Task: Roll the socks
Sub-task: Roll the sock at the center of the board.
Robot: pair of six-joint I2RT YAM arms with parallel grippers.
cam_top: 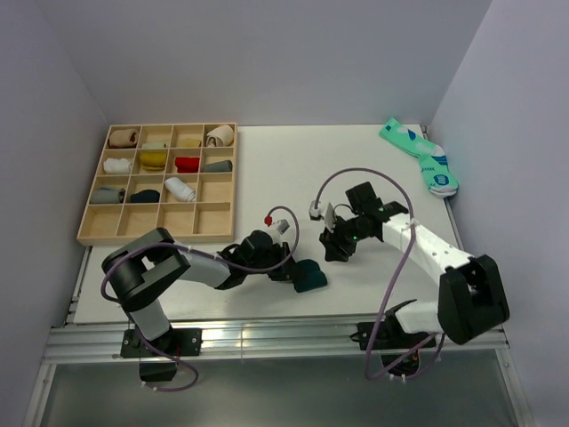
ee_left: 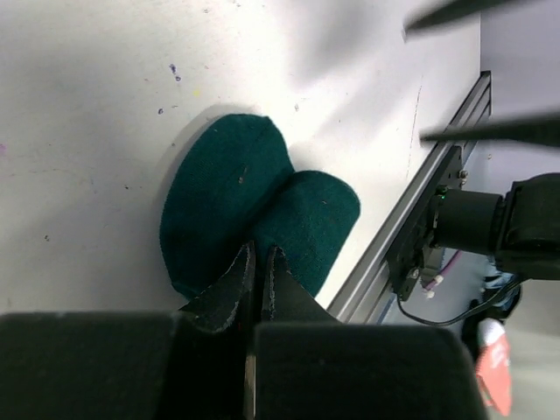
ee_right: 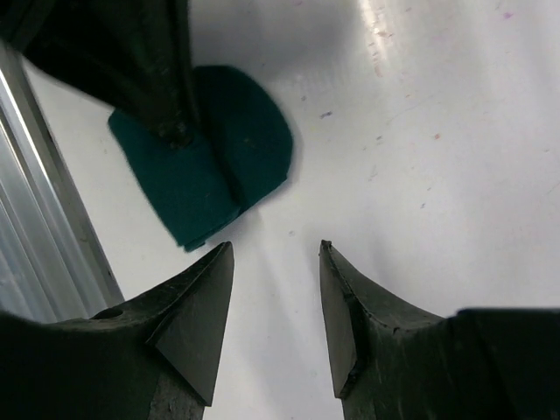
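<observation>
A dark green sock [cam_top: 310, 277] lies folded into a short bundle near the table's front edge. In the left wrist view the sock [ee_left: 254, 197] shows two rounded lobes with a crease between them. My left gripper [cam_top: 289, 269] is shut, and its tips [ee_left: 259, 251] pinch the sock at that crease. My right gripper [cam_top: 337, 250] hovers just right of the bundle. It stands open [ee_right: 276, 251] over bare table with nothing between its fingers. From the right wrist, the sock [ee_right: 241, 144] lies ahead and to the left, under the left fingers [ee_right: 166, 79].
A wooden compartment tray [cam_top: 151, 238] with several rolled socks stands at the back left. A mint-green pair [cam_top: 422, 158] lies at the back right. An aluminium rail [ee_left: 411, 227] runs along the table's front edge, close to the sock.
</observation>
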